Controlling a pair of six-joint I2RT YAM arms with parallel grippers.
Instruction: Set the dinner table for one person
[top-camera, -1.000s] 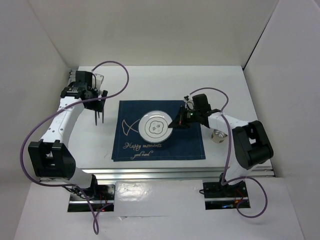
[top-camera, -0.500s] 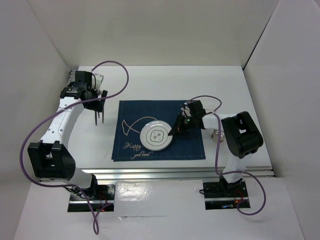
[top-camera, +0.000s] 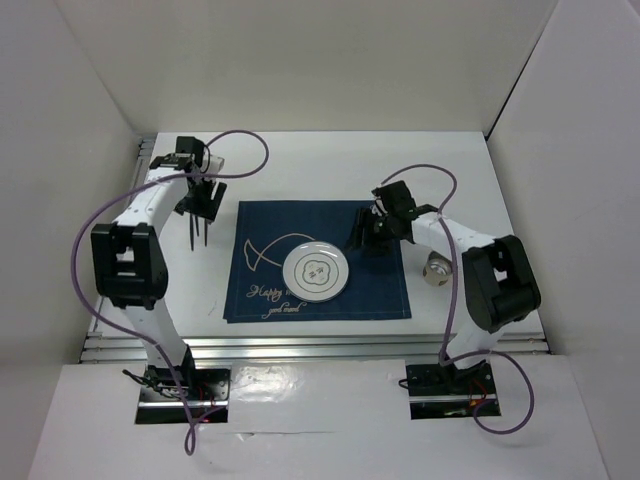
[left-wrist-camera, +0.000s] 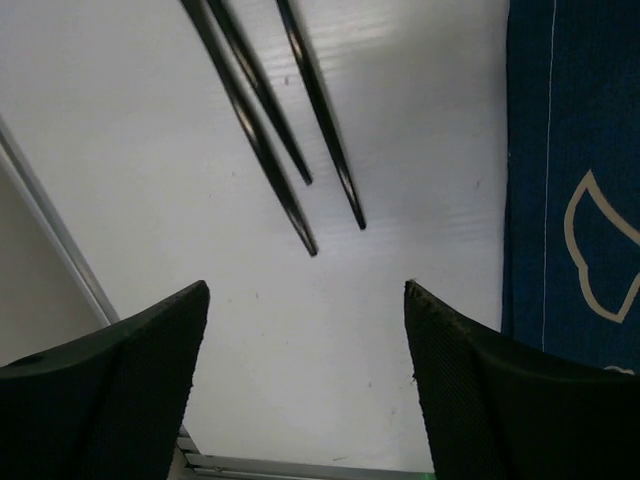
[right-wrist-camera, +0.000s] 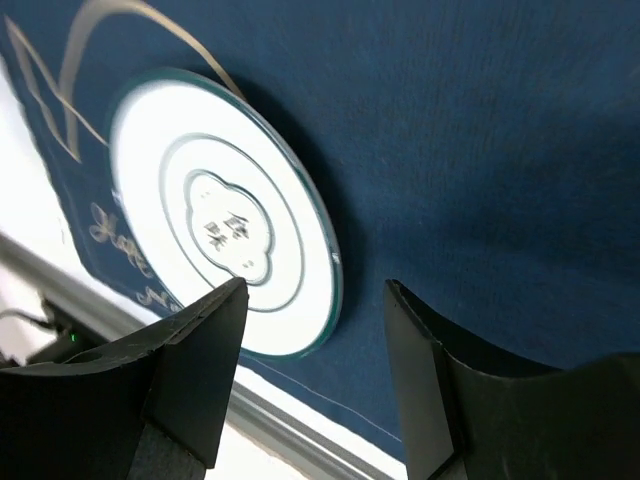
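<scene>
White walls boxed in the pale surface (top-camera: 300, 165), which held a navy placemat (top-camera: 385, 295) near its middle.

The right gripper (right-wrist-camera: 312, 300) stood with its jaws parted and nothing between them, hanging just over the far right rim of the white plate (right-wrist-camera: 215, 235). The plate lay flat on the placemat, and off the cloth's right edge sat a small silvery cup (top-camera: 437, 270). The left gripper (left-wrist-camera: 305, 290) was spread wide and empty above bare surface, with three thin black sticks (left-wrist-camera: 300, 130) just beyond its tips. I could not tell whether they were chopsticks or cutlery handles.

The step looked like letting the plate go and turning to the utensils. To do it well, the right gripper should rise clear before moving sideways, so a finger does not drag the rim. The left should come down astride one stick only and close low against the surface.

A second earlier the right gripper was shut on the plate's rim, farther back on the placemat. The plate had since moved nearer the front edge and been released. The left arm had swung round, bringing its gripper closer over the sticks, which had not moved.
</scene>
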